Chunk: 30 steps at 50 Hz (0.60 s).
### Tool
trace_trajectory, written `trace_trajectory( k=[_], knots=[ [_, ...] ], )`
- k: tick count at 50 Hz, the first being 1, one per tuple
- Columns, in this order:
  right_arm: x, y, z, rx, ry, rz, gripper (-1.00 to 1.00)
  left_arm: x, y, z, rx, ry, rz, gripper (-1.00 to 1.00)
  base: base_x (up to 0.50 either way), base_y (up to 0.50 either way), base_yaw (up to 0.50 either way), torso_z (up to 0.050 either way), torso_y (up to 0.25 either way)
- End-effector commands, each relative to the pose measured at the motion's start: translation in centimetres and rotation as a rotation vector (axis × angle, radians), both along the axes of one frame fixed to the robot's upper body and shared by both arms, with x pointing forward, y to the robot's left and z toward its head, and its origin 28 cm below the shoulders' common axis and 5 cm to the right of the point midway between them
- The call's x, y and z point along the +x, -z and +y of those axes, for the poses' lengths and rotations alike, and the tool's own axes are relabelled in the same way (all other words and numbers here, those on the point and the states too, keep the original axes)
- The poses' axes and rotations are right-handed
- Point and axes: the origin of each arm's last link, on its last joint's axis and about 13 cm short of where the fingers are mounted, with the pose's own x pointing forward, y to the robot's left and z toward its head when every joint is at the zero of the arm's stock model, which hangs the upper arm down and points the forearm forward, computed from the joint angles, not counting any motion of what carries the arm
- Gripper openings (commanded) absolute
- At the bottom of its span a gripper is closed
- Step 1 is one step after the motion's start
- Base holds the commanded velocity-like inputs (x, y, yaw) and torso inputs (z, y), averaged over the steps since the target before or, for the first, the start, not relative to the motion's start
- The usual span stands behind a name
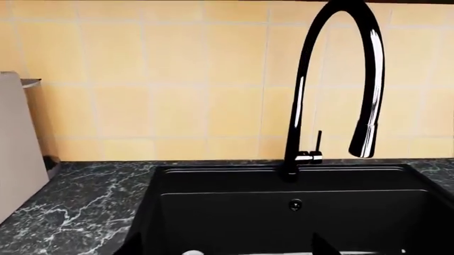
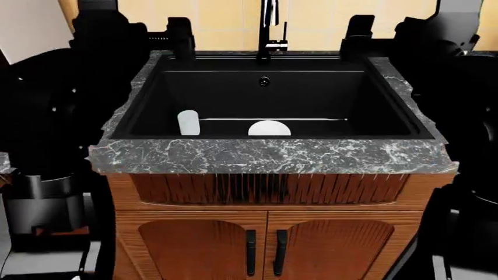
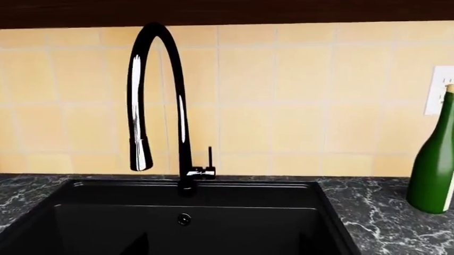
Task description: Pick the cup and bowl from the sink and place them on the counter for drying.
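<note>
Fingers (image 1: 322, 245) above cup (image 2: 188, 122), apart.

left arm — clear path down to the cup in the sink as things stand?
Probably yes. The cup stands upright on the left side of the sink, apart from the bowl, nothing above it. The left gripper sits over the basin's back-left corner.

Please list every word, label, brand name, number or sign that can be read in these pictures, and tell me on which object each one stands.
There are none: no readable text shows in any view.
The green bottle shows only a pale strip at the picture's edge; no writing can be made out on it.
The faucet, the sink, the counter, the cup and the bowl are plain.
</note>
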Motion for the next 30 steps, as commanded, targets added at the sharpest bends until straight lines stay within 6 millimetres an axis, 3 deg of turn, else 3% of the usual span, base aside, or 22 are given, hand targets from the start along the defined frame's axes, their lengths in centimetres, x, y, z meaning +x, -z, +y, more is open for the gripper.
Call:
trace_trajectory(
  k=[1, 5, 11, 24, 30],
  knots=[
    [0.90, -0.82, -0.13, 0.006, -0.010, 0.033, 1.00, 1.12, -1.99, -0.17, -0.032, 0.017, 0.037, 1.00, 0.00, 0.00, 0.00, 0.000, 0.000],
    [0.90, -1.03, -0.17, 0.084, -0.034, 0.028, 1.00, 0.94, -2.05, -0.11, -0.051, 0.025, 0.068, 1.00, 0.00, 0.00, 0.00, 0.000, 0.000],
    [0.73, -0.84, 0.14, -0.010, -0.050, 0.071, 1.00, 0.69, -1.46, 0.10, -0.036, 0.019, 0.075, 1.00, 0.00, 0.00, 0.00, 0.000, 0.000],
    [0.43, -0.74, 0.24, 0.027, -0.055, 0.062, 1.00, 0.44, -1.13, 0.14, -0.033, 0.022, 0.080, 1.00, 0.00, 0.00, 0.00, 0.000, 0.000],
    [1.32, -0.77, 0.10, -0.007, -0.036, 0.093, 1.00, 0.99, -1.72, 0.70, -0.019, -0.006, 0.065, 1.00, 0.00, 0.00, 0.00, 0.000, 0.000]
  ],
)
